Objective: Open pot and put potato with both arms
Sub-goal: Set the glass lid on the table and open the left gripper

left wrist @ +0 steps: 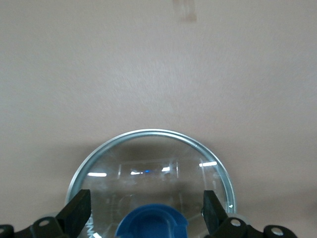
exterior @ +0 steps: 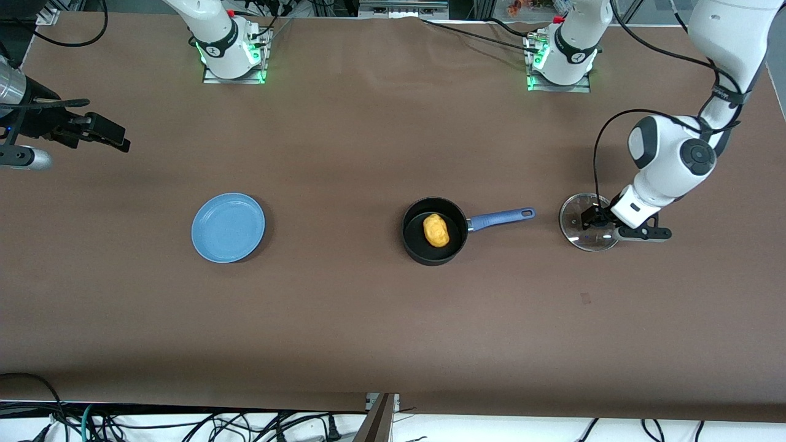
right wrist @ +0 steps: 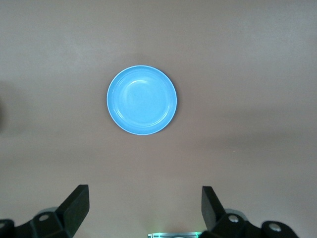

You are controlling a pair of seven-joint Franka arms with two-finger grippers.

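Note:
The black pot [exterior: 412, 238] with its blue handle [exterior: 500, 219] stands uncovered mid-table, and the yellow potato [exterior: 436, 230] lies inside it. Its glass lid [exterior: 574, 215] rests flat on the table toward the left arm's end, beside the handle's tip. My left gripper [exterior: 591, 223] hangs low over the lid. In the left wrist view the left gripper [left wrist: 147, 210] is open, its fingers [left wrist: 79, 210] standing apart on either side of the blue knob [left wrist: 152, 225] of the lid [left wrist: 148, 153]. My right gripper [exterior: 113, 134] waits above the right arm's end of the table, open [right wrist: 145, 208] and empty.
A flat blue plate [exterior: 228, 227] [right wrist: 142, 100] lies toward the right arm's end, about level with the pot. Both arm bases [exterior: 233, 49] [exterior: 562, 55] stand along the table edge farthest from the front camera. Cables trail at the nearest edge.

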